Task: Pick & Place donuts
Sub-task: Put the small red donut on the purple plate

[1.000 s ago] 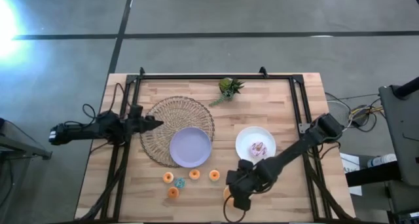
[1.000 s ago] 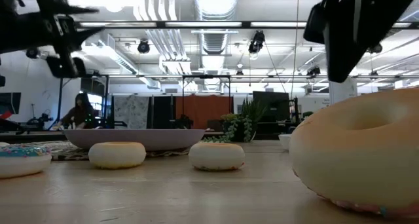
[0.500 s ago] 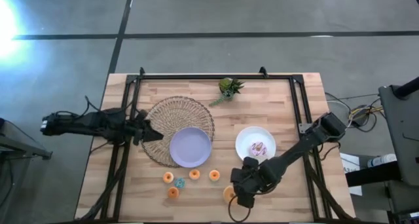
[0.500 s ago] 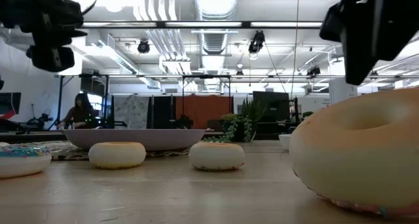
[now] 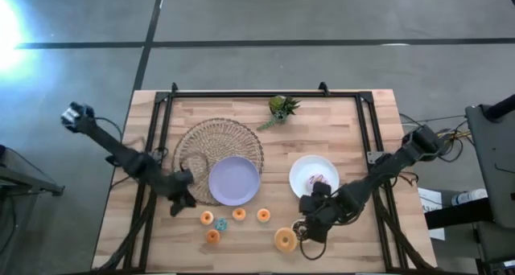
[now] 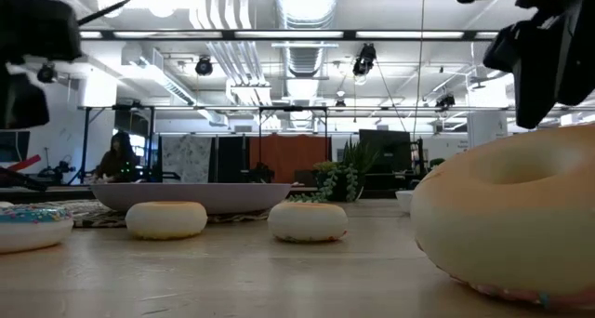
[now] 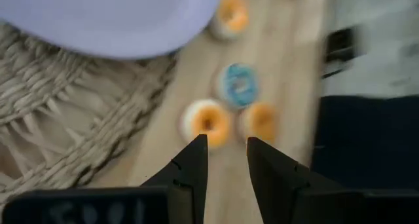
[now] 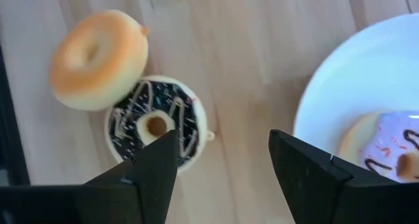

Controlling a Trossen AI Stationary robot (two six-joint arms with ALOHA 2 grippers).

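The large orange donut (image 5: pixel 285 240) lies on the wood beside a chocolate donut (image 8: pixel 156 122), which shows clearly only in the right wrist view. My right gripper (image 8: pixel 222 160) is open and hovers between these two and the white plate (image 5: pixel 303 167). A pink sprinkled donut (image 5: pixel 319 182) lies on that plate. Several tiny donuts, orange (image 5: pixel 206 218) and teal (image 5: pixel 220 224), lie near the near edge. My left gripper (image 7: pixel 226 157) is narrowly open above the table, near the lilac plate's (image 5: pixel 234 180) near-left rim. It points at a tiny orange donut (image 7: pixel 206 121).
A round wicker mat (image 5: pixel 211 146) lies under the lilac plate. A small green plant (image 5: pixel 281 108) stands near the far edge. Black frame rails run along the table's left and right sides. Bare wood shows between the tiny donuts and the large orange one.
My left arm has swung from the mat's left side toward the near edge, and its gripper now points at the tiny donuts. My right gripper has drawn back from over the large orange donut toward the white plate. The donut stays on the table, now uncovered.
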